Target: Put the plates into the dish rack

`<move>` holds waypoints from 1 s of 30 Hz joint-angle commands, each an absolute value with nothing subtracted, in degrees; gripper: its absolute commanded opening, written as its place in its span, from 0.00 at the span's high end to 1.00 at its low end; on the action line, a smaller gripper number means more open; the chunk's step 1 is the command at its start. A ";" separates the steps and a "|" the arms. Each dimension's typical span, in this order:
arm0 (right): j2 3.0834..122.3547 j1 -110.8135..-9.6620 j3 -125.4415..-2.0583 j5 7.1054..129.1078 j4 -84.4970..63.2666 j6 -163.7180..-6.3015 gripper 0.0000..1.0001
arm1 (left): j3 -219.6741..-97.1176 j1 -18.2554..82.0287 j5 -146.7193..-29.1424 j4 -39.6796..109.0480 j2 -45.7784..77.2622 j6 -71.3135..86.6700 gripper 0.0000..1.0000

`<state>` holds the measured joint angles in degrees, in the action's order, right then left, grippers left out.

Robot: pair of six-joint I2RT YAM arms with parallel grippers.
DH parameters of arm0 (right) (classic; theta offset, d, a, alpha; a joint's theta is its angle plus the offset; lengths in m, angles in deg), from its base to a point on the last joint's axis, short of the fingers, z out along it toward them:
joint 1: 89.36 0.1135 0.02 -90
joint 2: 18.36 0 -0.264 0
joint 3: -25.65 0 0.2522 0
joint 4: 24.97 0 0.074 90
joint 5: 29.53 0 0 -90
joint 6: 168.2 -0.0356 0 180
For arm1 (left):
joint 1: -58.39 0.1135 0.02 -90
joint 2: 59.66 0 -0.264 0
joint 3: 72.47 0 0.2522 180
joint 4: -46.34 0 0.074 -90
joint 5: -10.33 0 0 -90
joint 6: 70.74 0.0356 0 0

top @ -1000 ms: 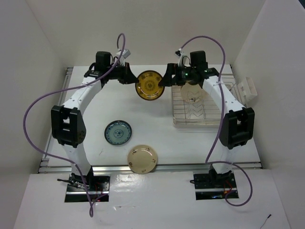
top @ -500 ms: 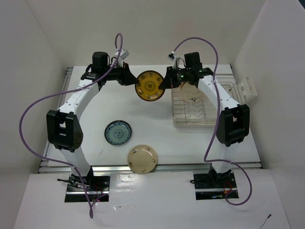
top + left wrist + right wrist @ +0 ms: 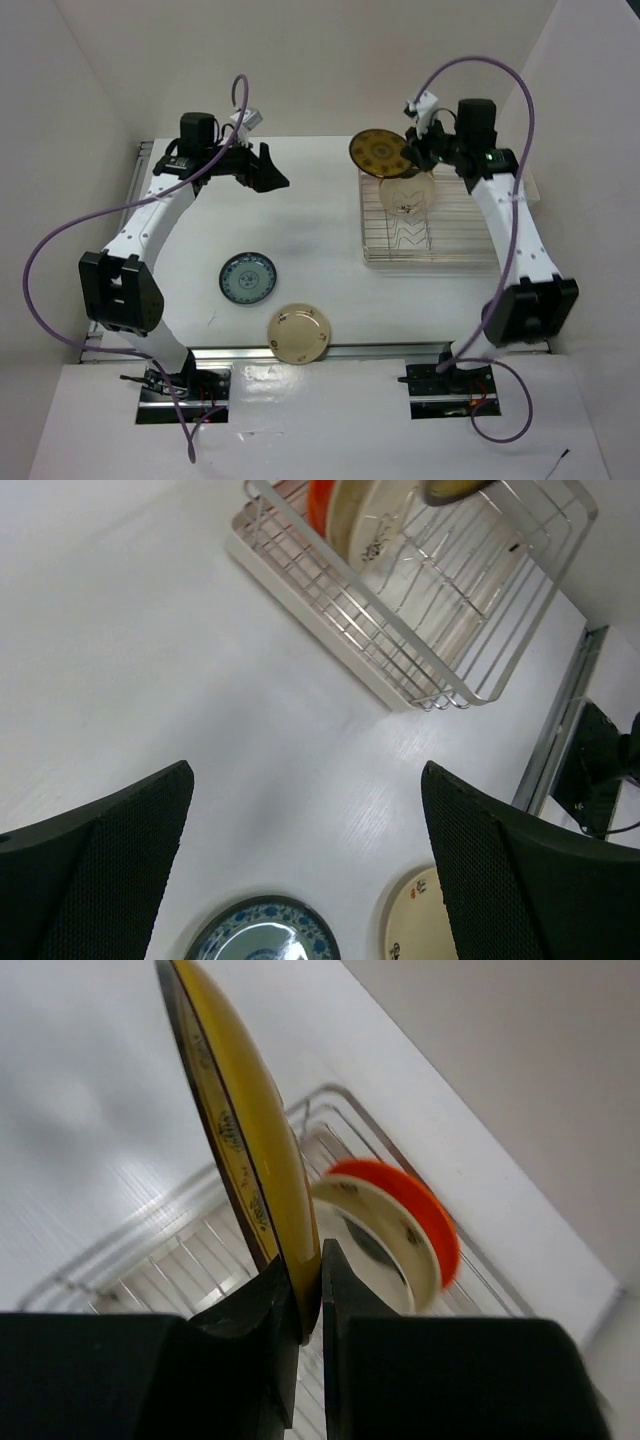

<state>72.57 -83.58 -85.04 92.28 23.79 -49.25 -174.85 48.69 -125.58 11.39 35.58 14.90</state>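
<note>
One gold-patterned plate, rim pinched in the right gripper: lower it upright into a free dish rack slot beneath the jaws. Left gripper gapes empty.

The left arm bends up from its base, elbow out to the left, and the left tool has its jaws spread wide and empty. The right arm stretches far back, and the right tool pinches the rim of the brown plate.
</note>
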 commanded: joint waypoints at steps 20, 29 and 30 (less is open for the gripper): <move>58.72 -87.95 -63.61 78.92 16.65 -4.02 1.00 | -164.98 55.31 -118.26 10.61 30.60 15.92 0.00; 62.76 -89.19 -60.27 78.92 14.28 -2.35 1.00 | -163.66 56.45 -114.74 10.09 29.46 14.34 0.00; 63.46 -89.19 -60.27 79.44 14.28 -2.35 1.00 | -163.66 56.45 -114.13 9.47 29.46 14.34 0.00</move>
<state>62.80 -89.00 -60.63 77.74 17.11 -3.46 -164.18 55.64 -115.68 9.66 31.99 15.60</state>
